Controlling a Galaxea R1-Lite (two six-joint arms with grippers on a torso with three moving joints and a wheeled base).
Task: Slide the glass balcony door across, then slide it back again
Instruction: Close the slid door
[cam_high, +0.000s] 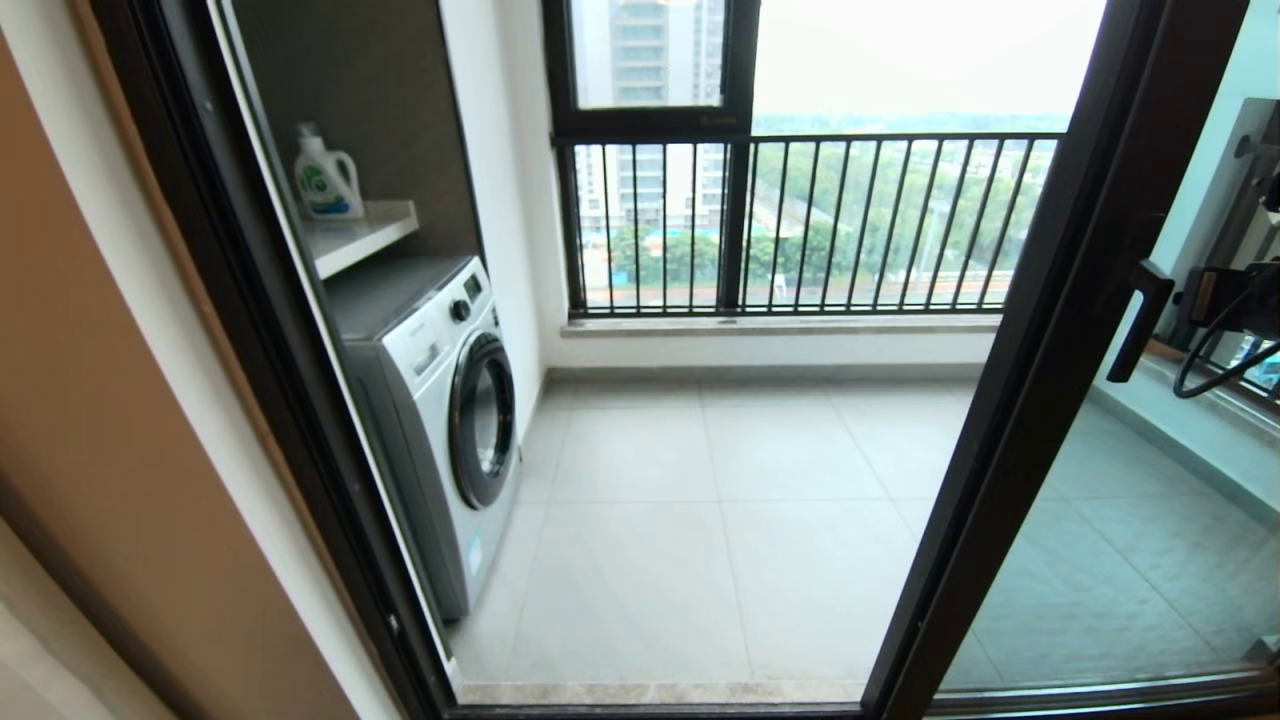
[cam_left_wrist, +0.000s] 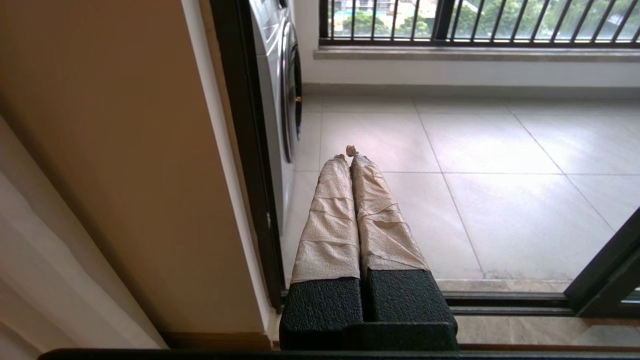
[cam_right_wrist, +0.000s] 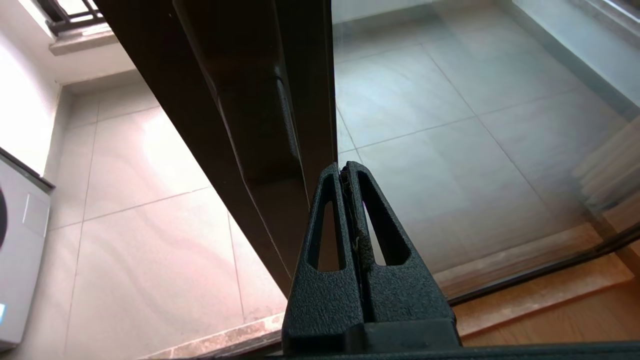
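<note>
Glass balcony door (cam_high: 1050, 330): slid to the right, doorway wide open.
Handle (cam_high: 1140, 320): on door frame, untouched.
Right pincer (cam_right_wrist: 347, 167): clenched, empty, tips against door frame.
Left pincer (cam_left_wrist: 347, 155): clenched, empty, near washing machine (cam_high: 450, 420).

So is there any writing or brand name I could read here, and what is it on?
None can be read.
Detergent bottle: green and blue label, too small to read.
Washing machine: panel markings and a front sticker, too blurred.
Window frame: a faint mark, illegible.
</note>
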